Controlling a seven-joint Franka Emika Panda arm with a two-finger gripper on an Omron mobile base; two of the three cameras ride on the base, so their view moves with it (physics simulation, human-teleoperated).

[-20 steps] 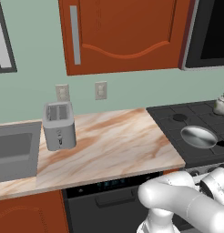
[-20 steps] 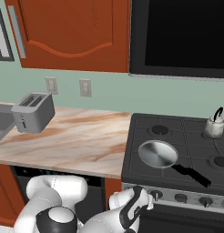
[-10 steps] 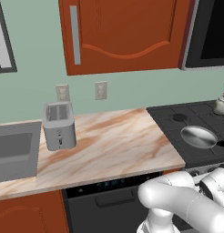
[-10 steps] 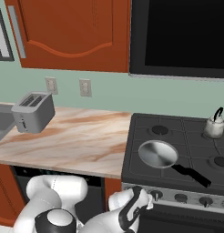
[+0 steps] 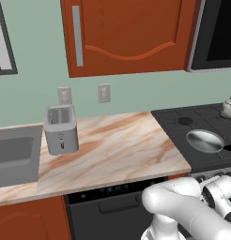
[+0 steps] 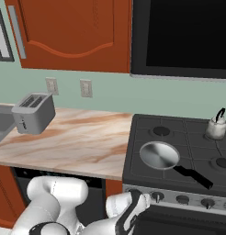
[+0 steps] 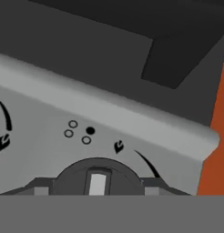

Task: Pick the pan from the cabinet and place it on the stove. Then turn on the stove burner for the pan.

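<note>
The silver-grey pan sits on the front left burner of the black stove, its dark handle pointing to the front right. My gripper is low at the stove's front edge, at the leftmost spot in the knob row. In the hand view a round dark knob with a pale marker sits between the two fingertips, which touch its sides. The red-brown cabinet hangs above the counter with its doors shut.
A small white kettle stands on the back right burner. A toaster is on the marble counter beside the grey sink. A dark microwave hangs over the stove. More knobs line the front.
</note>
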